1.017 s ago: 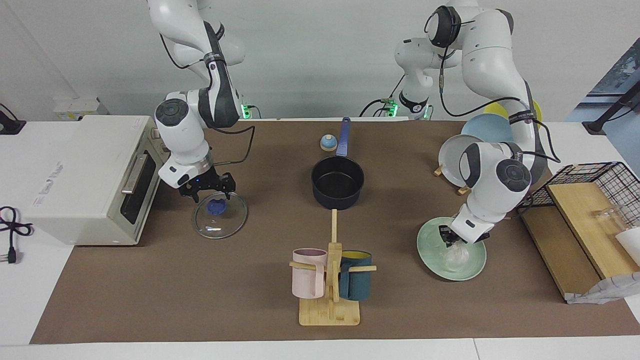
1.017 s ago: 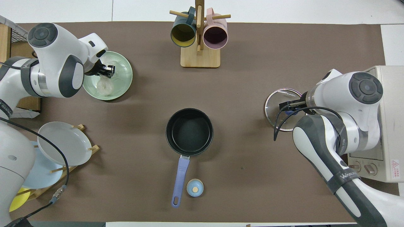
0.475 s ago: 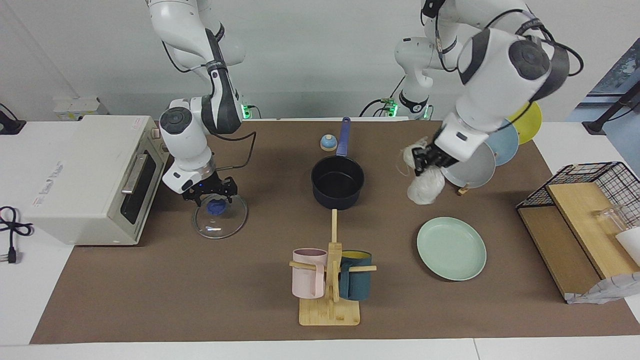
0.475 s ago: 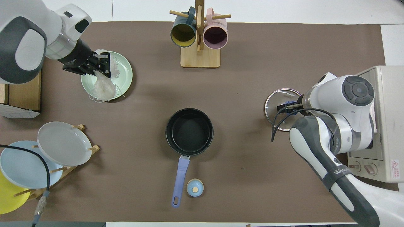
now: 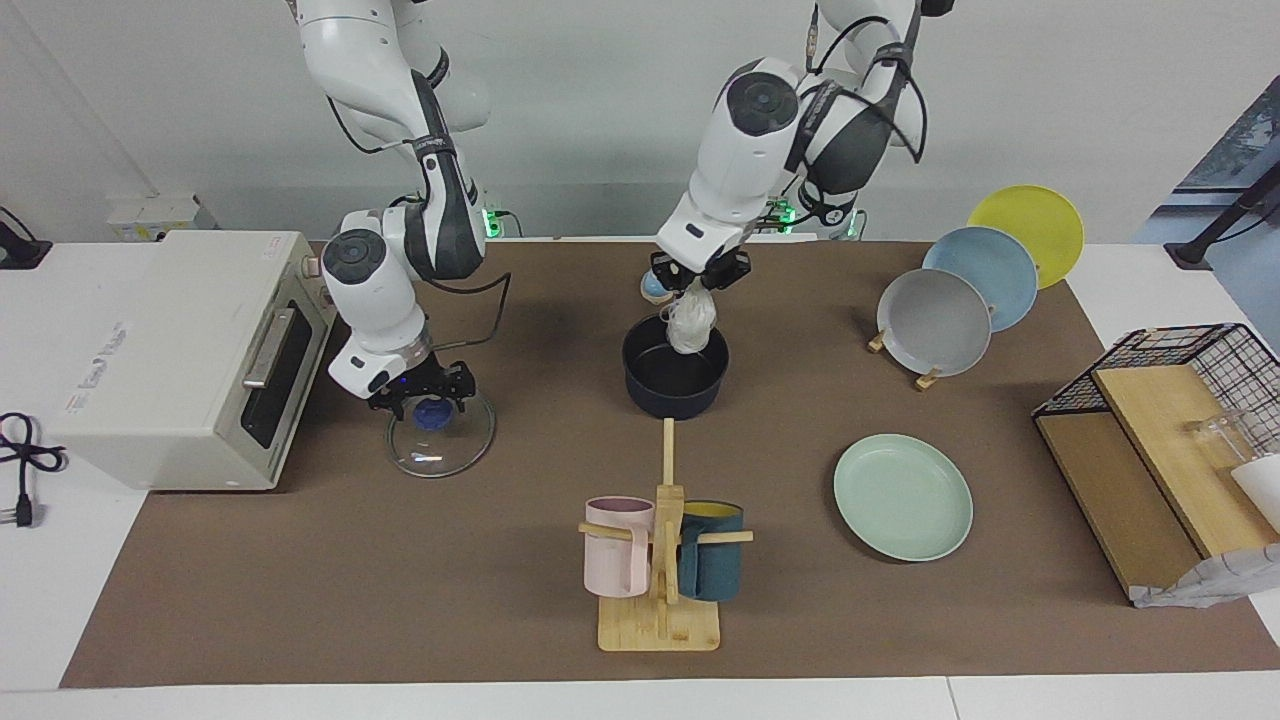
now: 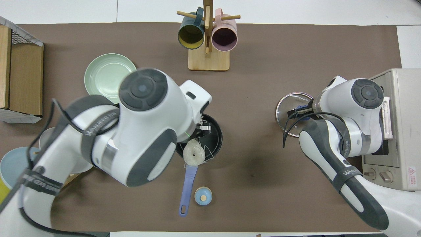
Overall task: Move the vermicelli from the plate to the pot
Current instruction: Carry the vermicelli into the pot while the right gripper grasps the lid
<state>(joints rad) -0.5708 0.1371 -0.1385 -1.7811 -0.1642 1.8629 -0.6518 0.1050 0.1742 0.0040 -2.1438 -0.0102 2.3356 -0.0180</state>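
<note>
My left gripper (image 5: 697, 279) is shut on the vermicelli (image 5: 690, 323), a whitish bundle with loose strands that hangs from it over the mouth of the dark navy pot (image 5: 675, 386). In the overhead view the vermicelli (image 6: 193, 154) shows over the pot's rim (image 6: 215, 138) by the blue handle (image 6: 187, 187). The mint-green plate (image 5: 903, 496) lies bare toward the left arm's end of the table; it also shows in the overhead view (image 6: 105, 74). My right gripper (image 5: 422, 394) is open, low over the blue knob of a glass lid (image 5: 440, 440).
A wooden mug rack (image 5: 660, 560) with a pink and a teal mug stands farther from the robots than the pot. A rack of grey, light blue and yellow plates (image 5: 940, 322), a wire basket with boards (image 5: 1160, 400), a toaster oven (image 5: 180, 350) and a small blue bell (image 6: 203, 196) are around.
My left arm lifted the vermicelli off the plate, swung across the table and now holds it over the pot. My right gripper sank a little onto the lid's knob.
</note>
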